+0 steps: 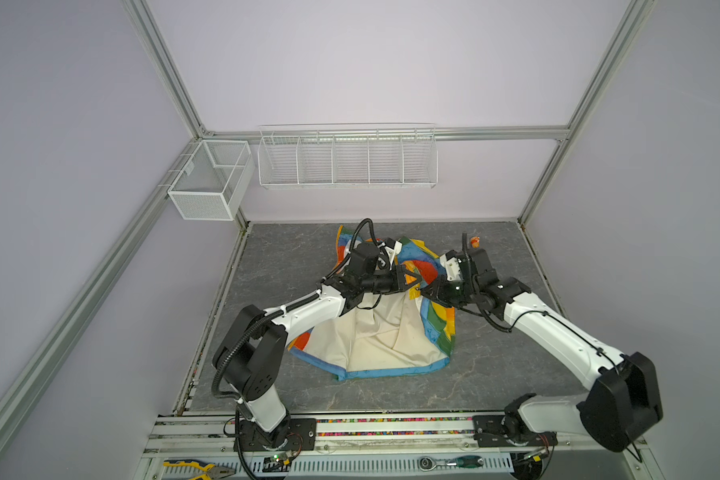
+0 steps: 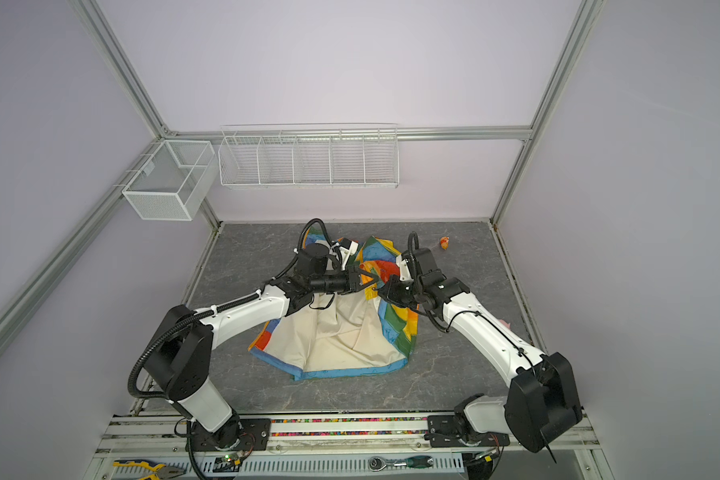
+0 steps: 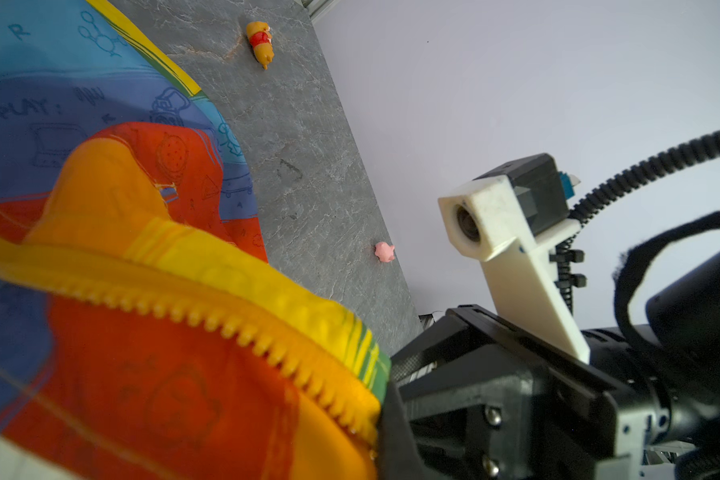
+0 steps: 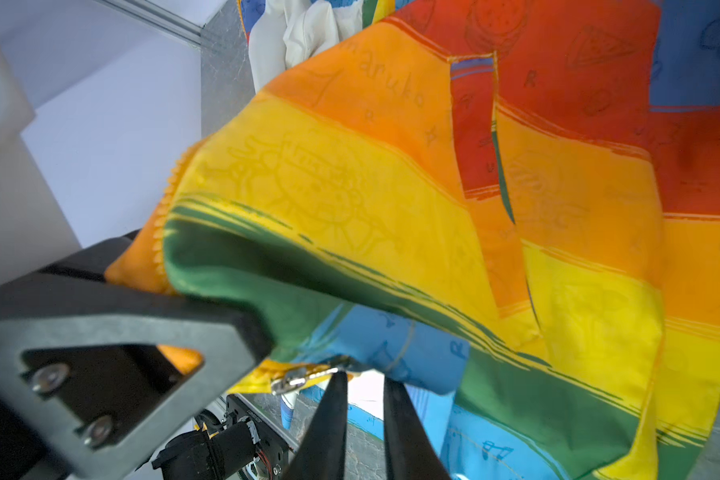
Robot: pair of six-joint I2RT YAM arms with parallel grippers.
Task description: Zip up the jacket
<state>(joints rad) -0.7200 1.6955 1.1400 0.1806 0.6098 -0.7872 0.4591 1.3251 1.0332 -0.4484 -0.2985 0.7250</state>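
Note:
The jacket [image 1: 383,336] lies crumpled on the grey table, cream lining up and rainbow stripes bunched at the far side. My left gripper [image 1: 415,281] is shut on its raised front edge. In the right wrist view one of the left gripper's fingers [image 4: 121,316] pinches the orange zipper strip. The orange-yellow zipper teeth [image 3: 225,328] run across the left wrist view. My right gripper [image 4: 364,376] faces the left one from close by. Its jaws stand a narrow gap apart under a blue fold. The silver zipper pull [image 4: 304,377] touches one fingertip from outside.
A small orange toy figure [image 1: 474,241] lies at the table's far right and a pink one [image 3: 384,252] by the right edge. Wire baskets [image 1: 346,158] and a mesh box [image 1: 208,178] hang on the back walls. Pliers [image 1: 196,469] and a ratchet [image 1: 449,462] lie on the front rail.

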